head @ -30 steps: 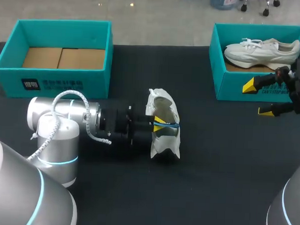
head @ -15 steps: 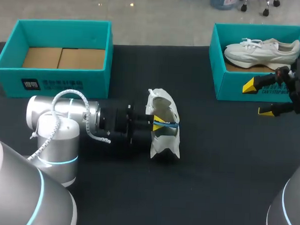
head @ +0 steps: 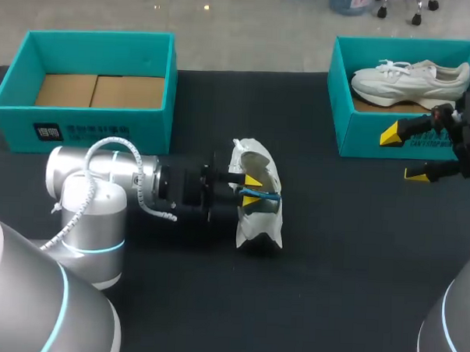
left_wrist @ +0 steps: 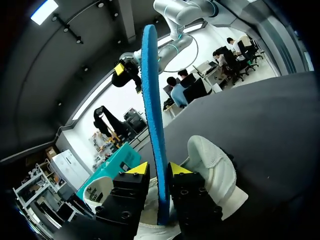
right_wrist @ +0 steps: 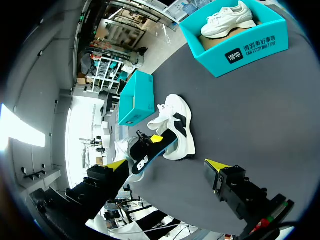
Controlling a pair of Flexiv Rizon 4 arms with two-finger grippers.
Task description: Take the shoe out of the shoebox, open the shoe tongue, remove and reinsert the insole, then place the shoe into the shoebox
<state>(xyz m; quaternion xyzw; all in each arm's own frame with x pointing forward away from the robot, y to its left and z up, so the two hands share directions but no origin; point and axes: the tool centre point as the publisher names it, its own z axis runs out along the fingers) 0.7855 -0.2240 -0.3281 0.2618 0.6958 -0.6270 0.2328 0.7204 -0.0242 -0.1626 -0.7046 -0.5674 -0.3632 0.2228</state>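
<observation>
A white shoe (head: 260, 224) lies on the black table, at its middle, seen also in the left wrist view (left_wrist: 212, 167) and the right wrist view (right_wrist: 179, 125). My left gripper (head: 251, 190) is at the shoe's opening. A blue insole (left_wrist: 151, 115) stands on edge between its fingers (left_wrist: 179, 168), which are slightly apart, with a thin gap on one side. The gripper is just starting to open. My right gripper (head: 404, 154) hangs wide open and empty in front of the right shoebox (head: 361, 139). The empty left shoebox (head: 89, 127) stands at the back left.
A second white shoe (head: 411, 78) lies inside the right shoebox. The left shoebox shows only a cardboard floor (head: 98, 90). My left arm's wrist and cable (head: 141, 191) stretch low across the table's left half.
My left gripper's fingers have spread apart around the blue insole, and its wrist has shifted slightly right. The shoe and the right arm have stayed where they were.
</observation>
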